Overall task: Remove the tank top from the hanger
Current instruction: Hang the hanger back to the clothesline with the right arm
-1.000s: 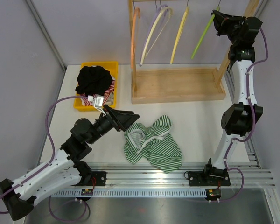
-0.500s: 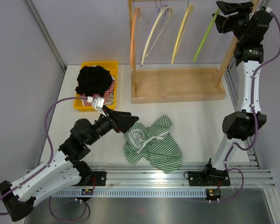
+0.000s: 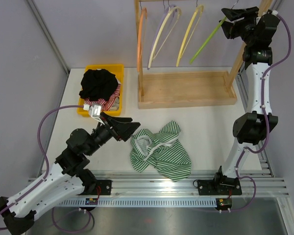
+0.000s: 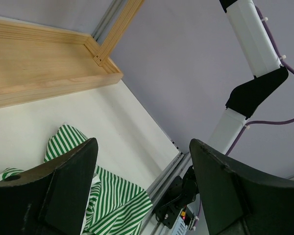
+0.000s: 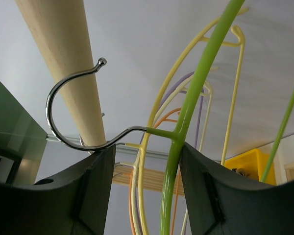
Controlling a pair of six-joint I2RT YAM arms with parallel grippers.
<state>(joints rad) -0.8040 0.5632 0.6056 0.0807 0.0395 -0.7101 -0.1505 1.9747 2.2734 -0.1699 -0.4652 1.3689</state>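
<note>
The green-and-white striped tank top (image 3: 160, 152) lies crumpled on the table, off the hanger, and shows again in the left wrist view (image 4: 112, 200). My left gripper (image 3: 131, 128) hovers open just left of it, fingers wide with nothing between them (image 4: 142, 188). The green hanger (image 3: 207, 38) is bare and off the rail, resting on my right gripper's finger at the rack's right end. My right gripper (image 3: 229, 22) is up there, open, and the hanger's green stem (image 5: 186, 132) runs between its fingers, close to the right one. The metal hook (image 5: 71, 115) curves beside the wooden post.
A wooden rack with a tray base (image 3: 186, 90) stands at the back and carries orange (image 3: 141, 41), cream (image 3: 161, 36) and yellow (image 3: 188, 36) hangers. A yellow bin (image 3: 105, 66) at the back left holds black and red-striped clothes.
My right gripper opened and let go of the green hanger, whose lower end swung left. My left gripper opened a little wider and drew back to the left, away from the tank top.
</note>
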